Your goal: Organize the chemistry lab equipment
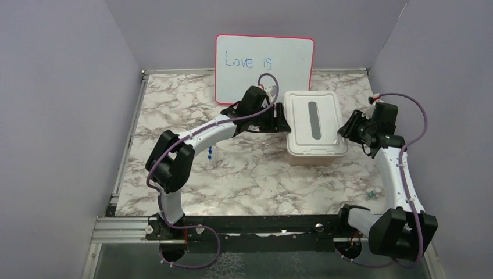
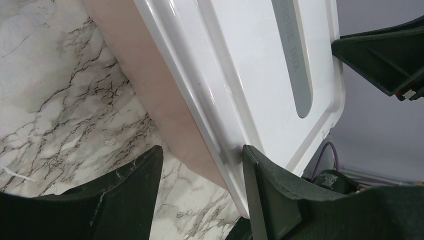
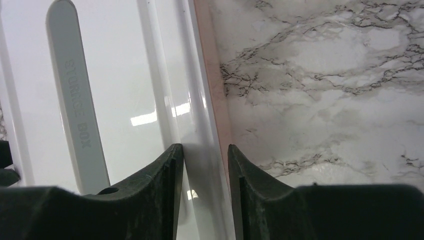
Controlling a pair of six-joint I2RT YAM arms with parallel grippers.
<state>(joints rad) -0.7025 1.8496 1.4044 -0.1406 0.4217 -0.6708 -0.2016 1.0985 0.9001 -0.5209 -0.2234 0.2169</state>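
Observation:
Of the chemistry lab equipment, three clear blue-capped tubes lie on the marble by the left arm's elbow, and a small clear item lies beside the right arm. My left gripper is open astride the left edge of the white lid. One finger rests on the lid and the other stands clear of the pink tub's wall. My right gripper is open, straddling the lid's right rim closely. Both grippers hold nothing.
The lidded pink tub stands at the middle right of the marble table. A pink-framed whiteboard leans on the back wall just behind the left gripper. Grey walls close in on three sides.

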